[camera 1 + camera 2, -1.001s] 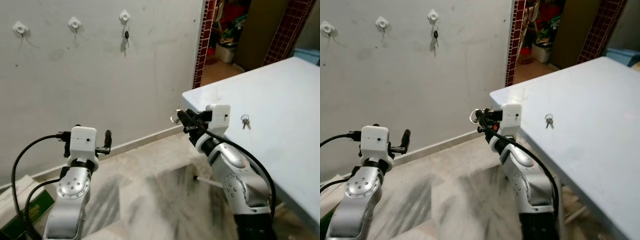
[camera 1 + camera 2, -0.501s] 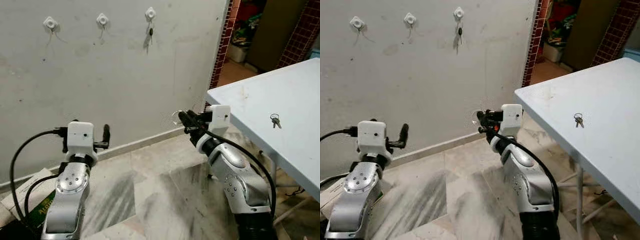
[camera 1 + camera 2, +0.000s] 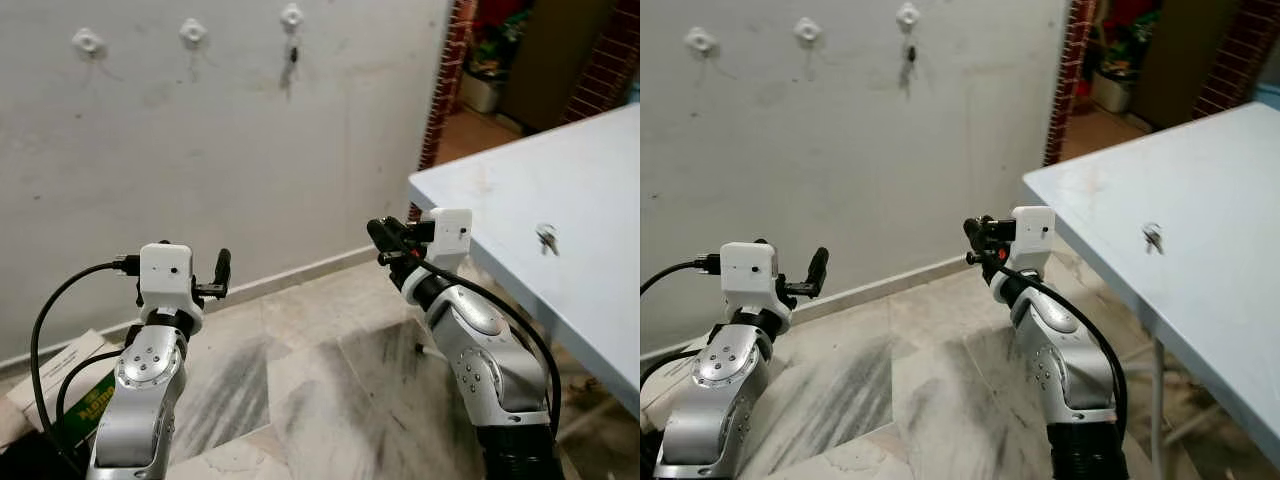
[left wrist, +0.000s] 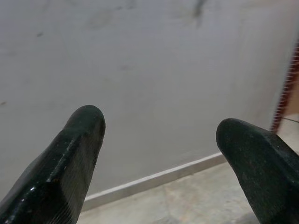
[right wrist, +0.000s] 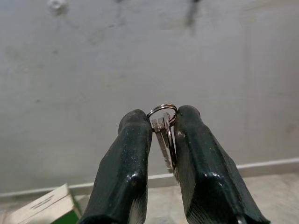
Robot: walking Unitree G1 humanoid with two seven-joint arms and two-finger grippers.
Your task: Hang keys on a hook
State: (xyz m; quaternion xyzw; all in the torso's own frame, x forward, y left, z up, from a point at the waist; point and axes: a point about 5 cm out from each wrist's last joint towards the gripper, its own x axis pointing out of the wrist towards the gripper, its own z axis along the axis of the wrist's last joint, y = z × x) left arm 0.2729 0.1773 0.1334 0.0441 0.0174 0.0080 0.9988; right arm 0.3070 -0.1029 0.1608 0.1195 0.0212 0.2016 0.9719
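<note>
Keys (image 5: 164, 135) are sitting pinched between the right gripper's (image 5: 162, 122) fingers at frame centre, ring poking above the tips. Left gripper (image 4: 159, 135) is hanging spread wide, holding nothing. Three wall hooks are showing upper left; the rightmost hook (image 3: 291, 15) is carrying a dark key. A second key set (image 3: 546, 236) is lying on the white table (image 3: 600, 180) at right.
</note>
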